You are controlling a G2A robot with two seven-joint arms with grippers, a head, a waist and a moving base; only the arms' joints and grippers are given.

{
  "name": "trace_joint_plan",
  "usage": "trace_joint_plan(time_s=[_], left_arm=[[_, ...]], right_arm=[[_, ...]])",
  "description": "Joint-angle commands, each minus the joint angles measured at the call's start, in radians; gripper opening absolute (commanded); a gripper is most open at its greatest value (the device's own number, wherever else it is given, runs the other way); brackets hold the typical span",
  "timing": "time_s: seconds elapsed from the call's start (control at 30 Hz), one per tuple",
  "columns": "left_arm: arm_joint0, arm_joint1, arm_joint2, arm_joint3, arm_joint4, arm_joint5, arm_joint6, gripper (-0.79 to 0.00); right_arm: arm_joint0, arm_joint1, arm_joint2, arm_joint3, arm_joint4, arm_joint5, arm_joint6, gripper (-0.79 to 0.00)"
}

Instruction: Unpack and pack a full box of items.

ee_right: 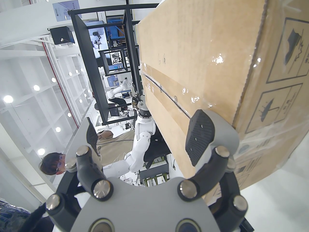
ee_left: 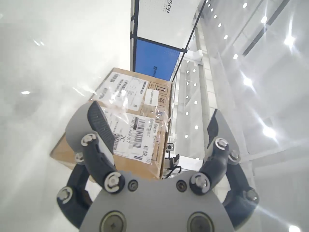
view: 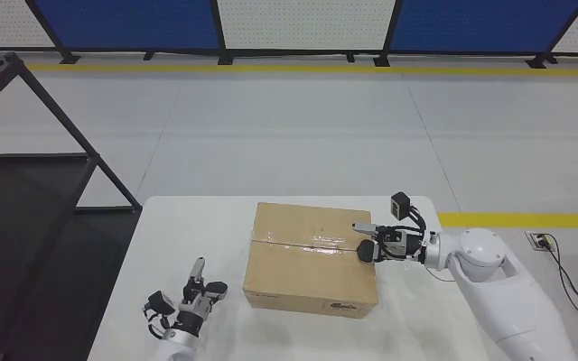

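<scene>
A closed cardboard box stands in the middle of the white table, with a clear-taped seam across its top. My right gripper is at the box's right edge, level with its top, and is open. In the right wrist view the box is very close, and one pad of that gripper lies over the top face near the seam. My left gripper rests low near the table's front left, a short way from the box, open and holding nothing. Its view faces the labelled side of the box.
A black metal rack stands off the table's left side. Bare table surface lies left of and in front of the box. Blue and white partition panels close off the floor far behind.
</scene>
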Motion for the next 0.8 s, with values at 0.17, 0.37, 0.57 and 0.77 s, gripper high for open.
trace_joint_plan(time_s=[0.17,0.37,0.57,0.77], left_arm=[[-0.033,-0.010,0.020,0.018,-0.024,0.080,-0.026,0.000],[-0.068,-0.017,0.027,0.038,-0.040,0.153,-0.036,0.000],[-0.103,-0.026,0.039,0.072,-0.043,0.176,-0.029,0.000],[-0.154,-0.040,0.046,0.127,-0.082,0.183,0.000,0.000]], right_arm=[[0.000,0.000,0.000,0.000,0.000,0.000,0.000,0.000],[0.000,0.000,0.000,0.000,0.000,0.000,0.000,0.000],[0.000,0.000,0.000,0.000,0.000,0.000,0.000,0.000],[0.000,0.000,0.000,0.000,0.000,0.000,0.000,0.000]])
